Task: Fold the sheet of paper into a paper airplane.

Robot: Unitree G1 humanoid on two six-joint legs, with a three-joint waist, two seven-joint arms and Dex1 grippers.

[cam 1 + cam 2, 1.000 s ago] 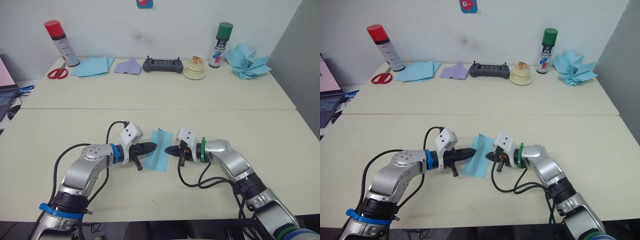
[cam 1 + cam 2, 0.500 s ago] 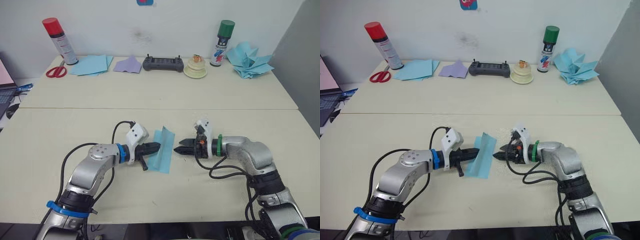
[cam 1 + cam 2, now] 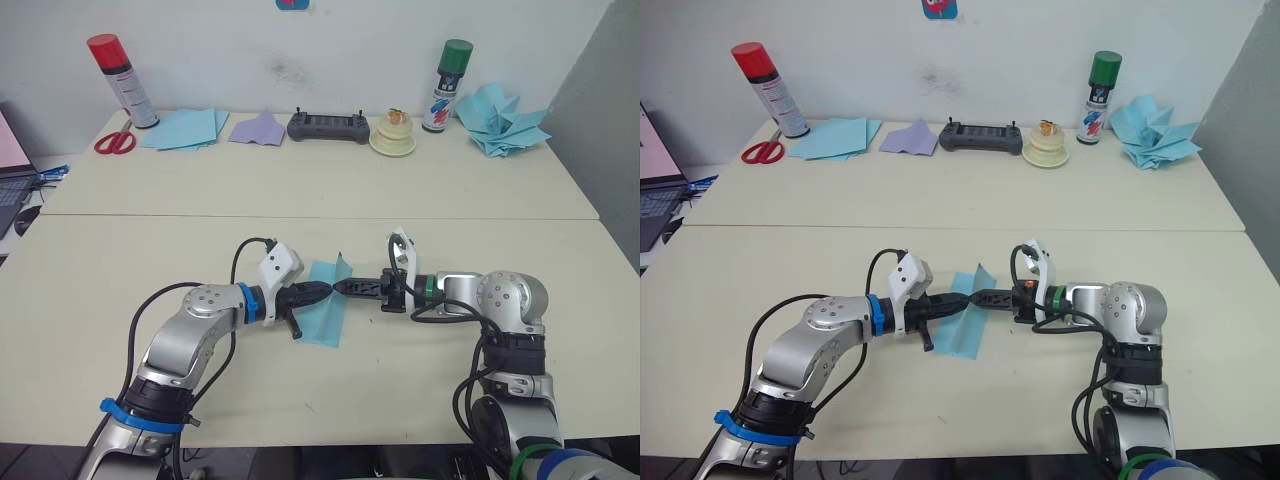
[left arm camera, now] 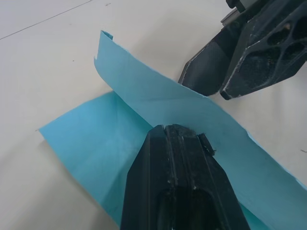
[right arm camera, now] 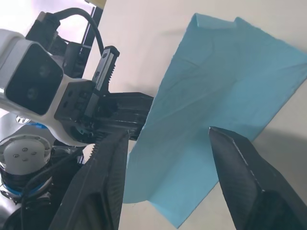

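While both forearms lie low over the near tabletop [image 3: 120, 250] and point inward at each other, we note the sheet of paper [image 3: 325, 300] between them, partly folded: one half lies flat on the tabletop and the other half stands up as a flap along a crease. The left hand [image 3: 318, 292] reaches in from the left with its two black fingers [image 4: 180, 158] pressed together, tips resting on the flat half right at the foot of the raised flap. In the left wrist view we see no paper caught between them; they press down on it, not pinch it. The right hand [image 3: 345, 288] comes in level from the right, wrist rolled so its white camera mount sits on the far side. In the right wrist view its fingers [image 5: 240, 167] are spread wide apart, with the raised flap standing between and beyond them; the tips are just beside the flap's far face. We cannot tell whether they touch it. The two hands' tips nearly meet, flap between.

Along the far edge we record: red-capped spray can [image 3: 122, 82], scissors [image 3: 113, 143], stack of blue sheets [image 3: 185, 129], lilac paper piece [image 3: 259, 128], black controller [image 3: 328, 126], green-capped spray can [image 3: 444, 86], heap of blue paper planes [image 3: 500, 122].
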